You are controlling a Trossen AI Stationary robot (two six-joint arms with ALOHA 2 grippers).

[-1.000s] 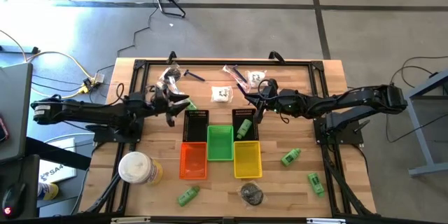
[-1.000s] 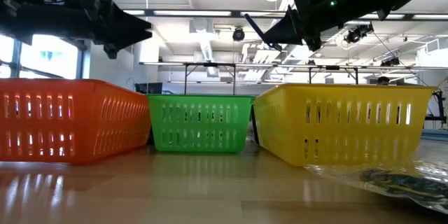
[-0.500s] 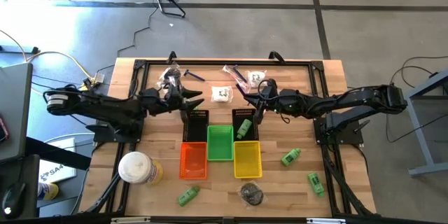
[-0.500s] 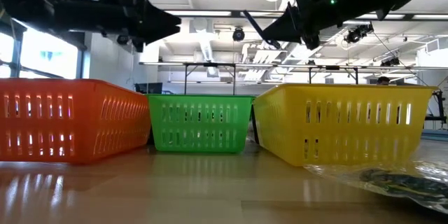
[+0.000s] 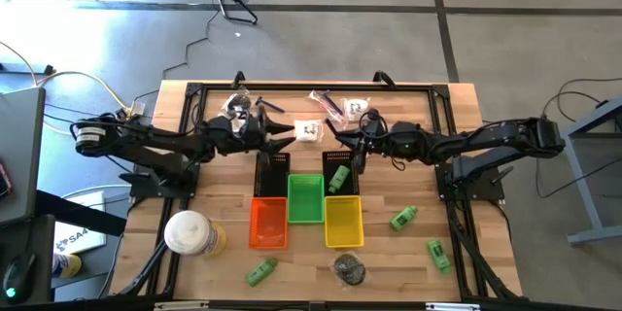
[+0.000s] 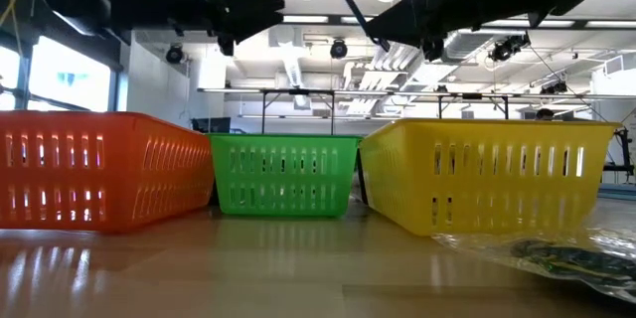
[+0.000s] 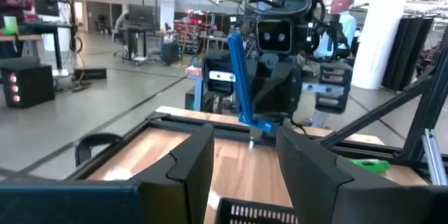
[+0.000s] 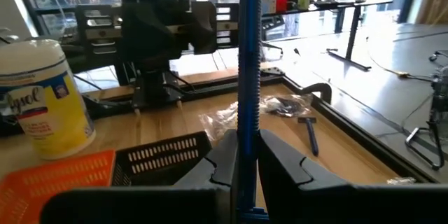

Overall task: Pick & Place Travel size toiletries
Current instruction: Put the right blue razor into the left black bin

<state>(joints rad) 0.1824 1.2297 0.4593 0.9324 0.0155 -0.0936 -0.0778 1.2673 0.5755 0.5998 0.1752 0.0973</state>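
My right gripper (image 5: 356, 146) hovers above the right black basket (image 5: 340, 168), shut on a slim blue stick (image 8: 248, 56), one of the travel size toiletries. My left gripper (image 5: 289, 136) faces it from the table's left, open, nothing between its fingers (image 7: 189, 161); the left wrist view shows the blue stick (image 7: 238, 77) just ahead. A green bottle (image 5: 338, 178) lies in that black basket. More green bottles (image 5: 404, 217) (image 5: 260, 272) and a dark wrapped piece (image 5: 350, 269) lie on the near table. Clear-wrapped pieces (image 5: 309, 130) (image 5: 357, 109) lie at the far side. My right gripper pinches the blue stick near its lower end (image 8: 246, 155) between its two fingers. The fingers are about level and point toward the table's left, lying across the stick. The stick is lifted clear; its long free part (image 6: 353, 5) slants upward past the fingertips.
Orange (image 5: 269, 222), green (image 5: 305, 197) and yellow (image 5: 342, 222) baskets stand in a row in the middle, with a second black basket (image 5: 272, 173) behind the orange one. A round white-and-yellow container (image 5: 191, 235) stands near left. A black frame (image 5: 292, 88) borders the table.
My left gripper has gone up and toward the table's right, closing in on my right gripper, still open. My right gripper has stayed in place but tipped, and the blue stick's free end stands higher than before.
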